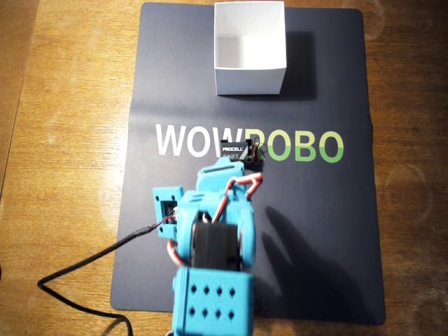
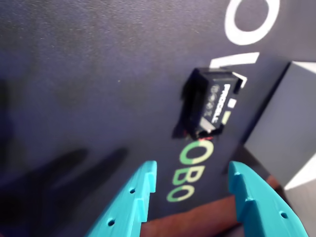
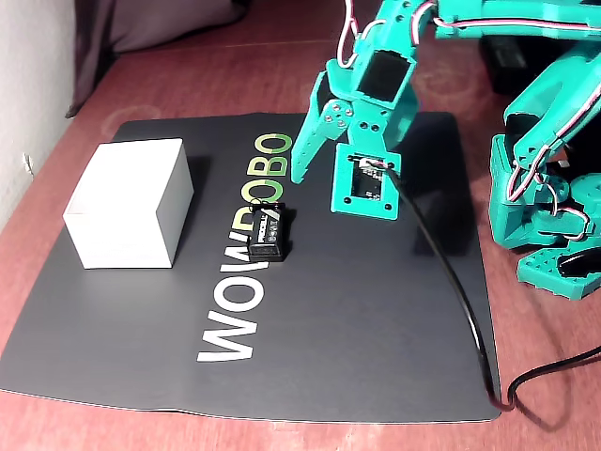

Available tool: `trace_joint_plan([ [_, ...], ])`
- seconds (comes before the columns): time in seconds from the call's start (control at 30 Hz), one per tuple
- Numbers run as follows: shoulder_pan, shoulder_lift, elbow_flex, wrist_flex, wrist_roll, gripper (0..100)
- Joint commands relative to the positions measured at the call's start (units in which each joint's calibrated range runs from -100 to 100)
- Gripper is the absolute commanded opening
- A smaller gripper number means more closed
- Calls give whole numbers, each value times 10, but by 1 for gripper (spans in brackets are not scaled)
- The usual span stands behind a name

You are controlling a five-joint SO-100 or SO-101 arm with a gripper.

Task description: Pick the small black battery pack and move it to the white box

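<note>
While our gripper (image 2: 190, 197) hangs wide open and empty, the battery (image 2: 213, 103) lies on the mat (image 2: 89, 74) just ahead of the fingertips, its long axis running along our line of approach, with the box (image 1: 249, 77) beyond.

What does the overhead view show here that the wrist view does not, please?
Only the overhead view shows the white box whole, with its open top and nothing visible inside, plus the full WOWROBO lettering, the arm's body and the wooden table around the mat. Only the wrist view shows the gripper open, its two teal fingers apart with the gap aimed toward the pack, not touching it. Both show the small black battery pack lying on the dark mat over the lettering, between gripper and box.
</note>
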Motion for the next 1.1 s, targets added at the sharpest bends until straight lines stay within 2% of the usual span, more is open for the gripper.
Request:
trace_joint_plan([
  [0.0,5,75,-63,-5,2,19],
  [0.17,6,170,-126,-3,-2,26],
  [0.4,6,254,-207,-5,-4,27],
  [0.57,25,302,-259,-4,-63,26],
  [0.8,38,345,-272,-6,-63,26],
  [0.9,38,364,-298,-6,-37,26],
  [1.07,39,405,-348,-5,-32,26],
])
